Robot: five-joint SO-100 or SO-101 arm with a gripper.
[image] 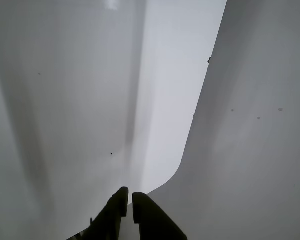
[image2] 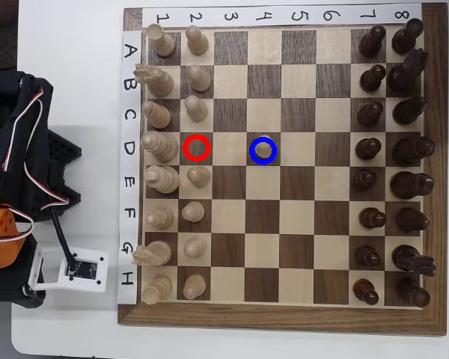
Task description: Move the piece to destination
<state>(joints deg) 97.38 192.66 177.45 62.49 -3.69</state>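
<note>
While the arm [image2: 15, 202] sits folded off the board's left edge in the overhead view, the pawn [image2: 264, 149] stands inside the blue ring [image2: 263, 149] on its dark square — the red-ringed square [image2: 197, 147] to its left is bare. Seen from the wrist view, the gripper [image: 129, 202] holds nothing — its dark fingers nearly meet over a pale surface.

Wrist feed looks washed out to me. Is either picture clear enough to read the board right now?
Wrist view: no board, only pale grey surfaces with soft shadow bands, a glare patch at the top edge, and the gripper as a dark silhouette. Overhead view: evenly lit and sharp; the pawn inside the blue ring and the empty red ring read clearly.
</note>
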